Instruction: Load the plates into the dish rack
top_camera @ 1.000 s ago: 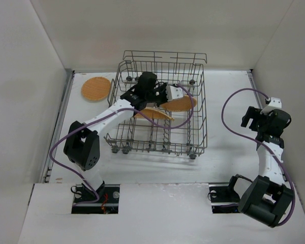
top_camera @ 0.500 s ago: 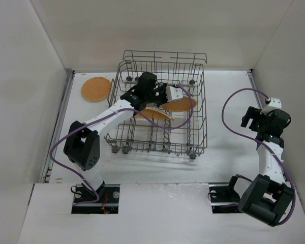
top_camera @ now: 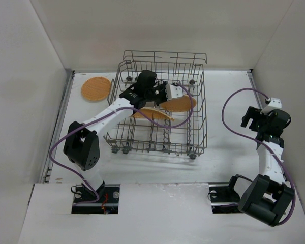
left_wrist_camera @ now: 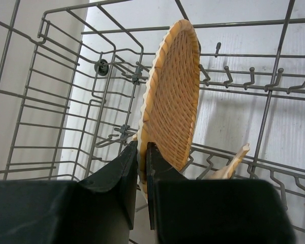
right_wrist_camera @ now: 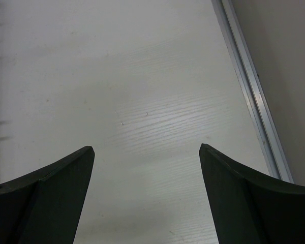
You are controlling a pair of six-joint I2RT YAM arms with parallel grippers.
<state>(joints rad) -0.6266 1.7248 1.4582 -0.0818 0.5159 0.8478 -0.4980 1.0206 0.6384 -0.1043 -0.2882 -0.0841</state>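
The grey wire dish rack stands mid-table. My left gripper is inside it, shut on the upper rim of an orange-tan woven plate that stands almost upright among the tines; from above this plate shows near the rack's right side. A second plate leans in the rack just in front of it, its edge visible at lower right. A third plate lies flat on the table left of the rack. My right gripper hangs open over bare table far to the right, also seen from above.
White walls enclose the table on three sides. A metal rail runs along the right table edge near the right gripper. A purple cable loops off the right arm toward the rack.
The left gripper and its plate have hardly moved. The right arm has stayed still.
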